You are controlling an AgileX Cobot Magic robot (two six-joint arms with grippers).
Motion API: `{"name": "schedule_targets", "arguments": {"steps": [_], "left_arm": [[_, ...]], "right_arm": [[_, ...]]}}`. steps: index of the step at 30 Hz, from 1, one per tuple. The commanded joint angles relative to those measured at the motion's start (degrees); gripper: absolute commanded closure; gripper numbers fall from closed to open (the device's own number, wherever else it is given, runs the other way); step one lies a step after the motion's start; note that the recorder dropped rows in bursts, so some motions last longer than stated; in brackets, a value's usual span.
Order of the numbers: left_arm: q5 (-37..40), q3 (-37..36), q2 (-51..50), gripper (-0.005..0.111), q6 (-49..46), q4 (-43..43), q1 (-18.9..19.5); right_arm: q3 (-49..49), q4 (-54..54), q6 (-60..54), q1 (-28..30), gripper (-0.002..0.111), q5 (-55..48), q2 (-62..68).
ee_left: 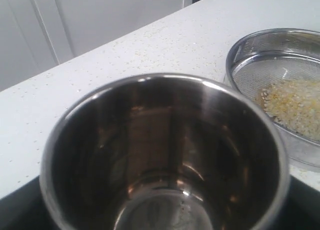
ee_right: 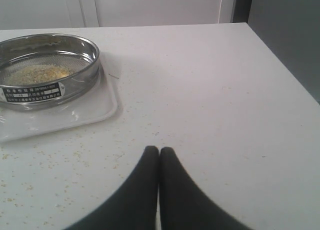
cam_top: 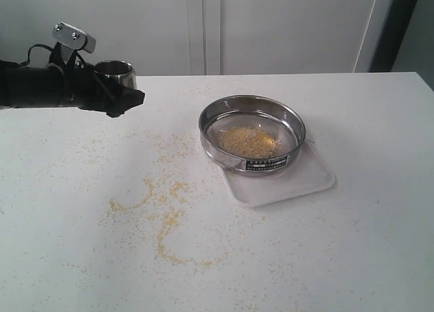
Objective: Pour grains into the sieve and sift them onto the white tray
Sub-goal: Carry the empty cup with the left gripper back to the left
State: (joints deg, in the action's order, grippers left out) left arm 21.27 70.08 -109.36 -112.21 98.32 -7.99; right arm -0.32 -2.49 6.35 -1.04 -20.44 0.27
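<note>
Ahead of our left gripper [cam_top: 121, 95], clamped on the empty steel cup [ee_left: 165, 155], the grains [cam_top: 249, 141] lie heaped in the sieve [cam_top: 227, 159] on the white tray [cam_top: 308, 180]. Pouring looks done; sifting remains. Our right gripper [ee_right: 159, 157] sits well away from the tray, fingers together, empty.

Ylw grains [cam_top: 249, 141], wht tray [cam_top: 302, 182].

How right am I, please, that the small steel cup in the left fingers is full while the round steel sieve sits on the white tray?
The left wrist view shows the small steel cup empty; the round steel sieve sits on the white tray.
</note>
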Motion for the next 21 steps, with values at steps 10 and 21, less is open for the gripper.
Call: {"name": "schedule_targets", "arguments": {"steps": [10,21], "left_arm": [[-5.3,6.0,-0.9,0.107,42.3,-46.6,-0.9],[-30.4,2.8,-0.9,0.107,106.3,-99.2,-6.0]], "right_arm": [[0.3,-0.3,-0.1,0.3,0.108,0.8,-0.3],[0.3,-0.3,-0.1,0.3,0.108,0.8,-0.3]]}}
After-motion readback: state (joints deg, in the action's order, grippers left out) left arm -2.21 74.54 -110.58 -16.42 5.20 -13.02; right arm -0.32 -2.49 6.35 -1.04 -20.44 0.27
